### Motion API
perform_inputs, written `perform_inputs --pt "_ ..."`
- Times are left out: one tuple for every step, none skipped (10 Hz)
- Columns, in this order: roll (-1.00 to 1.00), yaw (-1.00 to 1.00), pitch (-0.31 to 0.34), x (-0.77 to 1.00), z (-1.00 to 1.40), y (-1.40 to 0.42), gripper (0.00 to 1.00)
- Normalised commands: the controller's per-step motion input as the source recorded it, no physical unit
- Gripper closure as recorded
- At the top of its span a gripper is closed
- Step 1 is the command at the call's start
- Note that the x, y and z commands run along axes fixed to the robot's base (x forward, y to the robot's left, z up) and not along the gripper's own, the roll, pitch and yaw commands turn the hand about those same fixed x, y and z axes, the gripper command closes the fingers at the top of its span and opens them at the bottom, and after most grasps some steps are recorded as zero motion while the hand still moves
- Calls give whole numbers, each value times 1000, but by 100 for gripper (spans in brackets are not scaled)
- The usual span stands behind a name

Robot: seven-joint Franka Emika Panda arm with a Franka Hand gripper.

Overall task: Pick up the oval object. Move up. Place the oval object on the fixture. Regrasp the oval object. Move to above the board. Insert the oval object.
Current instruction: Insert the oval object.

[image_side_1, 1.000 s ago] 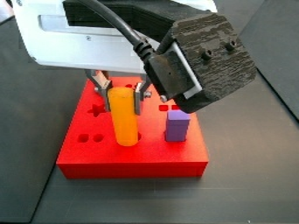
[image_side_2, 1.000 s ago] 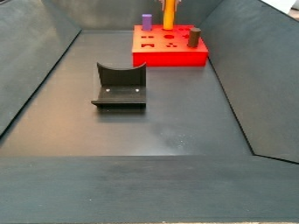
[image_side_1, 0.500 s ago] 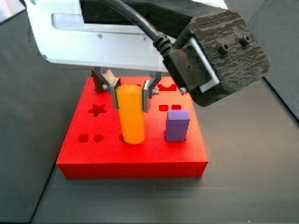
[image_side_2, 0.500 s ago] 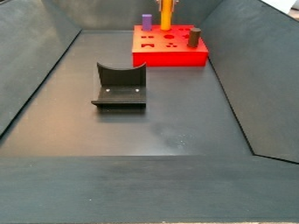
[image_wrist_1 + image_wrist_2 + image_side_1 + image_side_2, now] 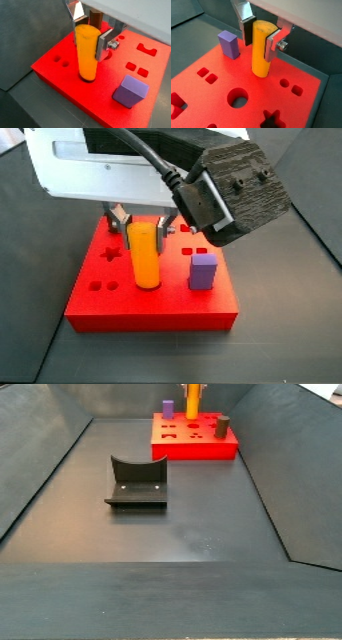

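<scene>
Peg about as high as half second ago; I read it as being lined up with board hole, not confirmed seated. In both wrist views base right at cutout, peg upright. Gripper above board, fingers closed on peg top, pads touching it on either side, so grip holds.

Purple block just beside peg, apart. Fixture empty, well apart from board. Floor dark grey, bare, sloped walls around.
</scene>
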Motion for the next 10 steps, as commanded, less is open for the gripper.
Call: perform_inputs --pt "0 -6 0 169 -471 -103 100" --pt "0 -83 4 243 -397 0 100" --pt "0 -77 24 211 -366 0 100" --pt "0 -69 1 140 -400 0 100" --pt "4 -43 0 63 -451 0 100" --pt "20 -43 0 23 -420 0 100" --pt "11 -49 10 60 -309 0 100" --pt "0 -37 9 40 -77 0 100" --pt "0 0 -11 -9 0 0 100" --pt "0 0 0 0 0 0 100"
